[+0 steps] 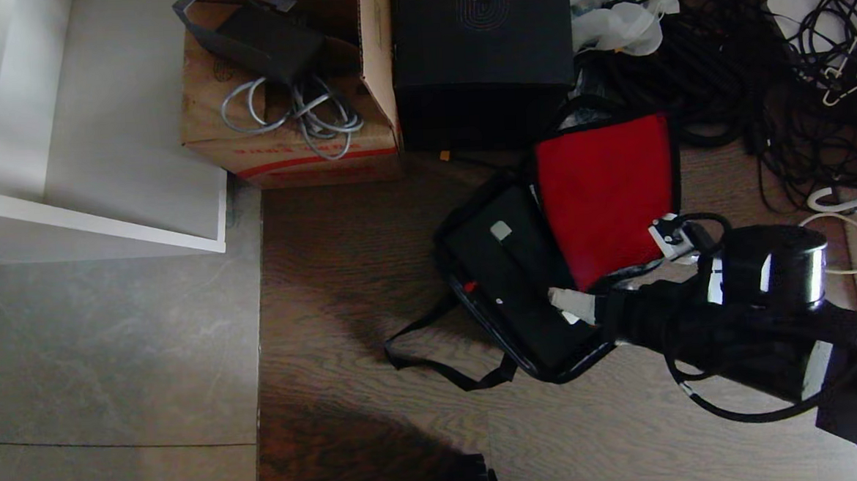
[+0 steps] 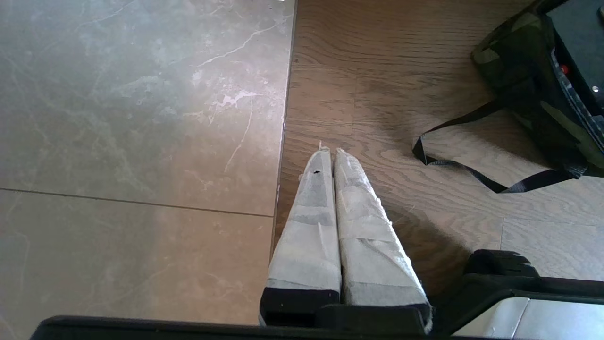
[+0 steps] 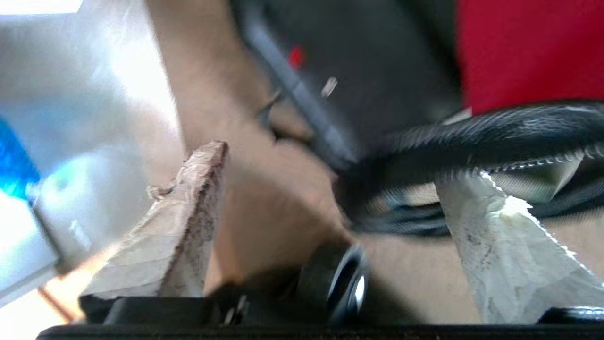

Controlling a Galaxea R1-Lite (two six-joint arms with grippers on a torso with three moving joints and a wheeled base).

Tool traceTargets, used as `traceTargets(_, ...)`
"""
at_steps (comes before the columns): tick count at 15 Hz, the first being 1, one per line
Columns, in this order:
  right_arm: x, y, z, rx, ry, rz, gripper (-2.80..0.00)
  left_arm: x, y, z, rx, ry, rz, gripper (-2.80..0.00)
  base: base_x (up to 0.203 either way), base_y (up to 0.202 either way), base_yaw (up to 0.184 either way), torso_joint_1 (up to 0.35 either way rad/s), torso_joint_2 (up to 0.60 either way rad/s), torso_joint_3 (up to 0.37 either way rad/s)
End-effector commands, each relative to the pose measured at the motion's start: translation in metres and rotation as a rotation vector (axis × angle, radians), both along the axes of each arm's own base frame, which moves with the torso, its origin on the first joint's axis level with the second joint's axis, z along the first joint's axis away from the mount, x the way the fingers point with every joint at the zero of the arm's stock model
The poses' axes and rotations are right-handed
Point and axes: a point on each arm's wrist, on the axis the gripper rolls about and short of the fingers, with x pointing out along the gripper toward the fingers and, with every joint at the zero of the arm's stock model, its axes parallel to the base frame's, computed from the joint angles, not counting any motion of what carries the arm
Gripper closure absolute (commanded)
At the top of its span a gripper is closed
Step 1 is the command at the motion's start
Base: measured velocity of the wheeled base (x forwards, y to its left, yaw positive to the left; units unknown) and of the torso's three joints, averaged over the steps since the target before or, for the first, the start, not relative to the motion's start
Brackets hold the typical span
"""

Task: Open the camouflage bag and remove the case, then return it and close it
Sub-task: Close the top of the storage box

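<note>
Wood-grain flooring meets pale marbled tile, and on the wood lies the soft camouflage bag (image 1: pixel 530 352), unzipped, its red lining flap (image 1: pixel 606 194) thrown back. Inside rests the flat, hard black case (image 1: pixel 507 273), long axis running diagonally. At the bag's near edge, the right gripper (image 3: pixel 330 189) has its taped fingers spread, grasping nothing. Over bare floor, the left gripper (image 2: pixel 330 156) has its fingers pressed together.
</note>
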Motion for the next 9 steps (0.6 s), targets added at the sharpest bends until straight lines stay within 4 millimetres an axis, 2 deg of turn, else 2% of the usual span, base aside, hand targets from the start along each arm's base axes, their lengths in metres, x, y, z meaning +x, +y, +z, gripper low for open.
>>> traceTargets(1, -0.026, -0.006, 0.015, 0.023, -0.025, 0.030, -2.80, 0.001, 0.000, -0.002, -0.001, 0.007, 0.000, 0.00, 0.000, 0.000, 0.000, 0.000, 0.00, 0.000)
traceTargets(6, -0.054, -0.008, 0.028, 0.114, -0.022, 0.071, -2.80, 0.001, 0.000, -0.002, -0.001, 0.007, 0.000, 0.00, 0.000, 0.000, 0.000, 0.000, 0.00, 0.000)
traceTargets(9, -0.082, -0.022, 0.030, 0.106, 0.000, 0.098, -2.80, 0.001, 0.000, -0.002, -0.001, 0.007, 0.000, 0.00, 0.000, 0.000, 0.000, 0.000, 0.00, 0.000)
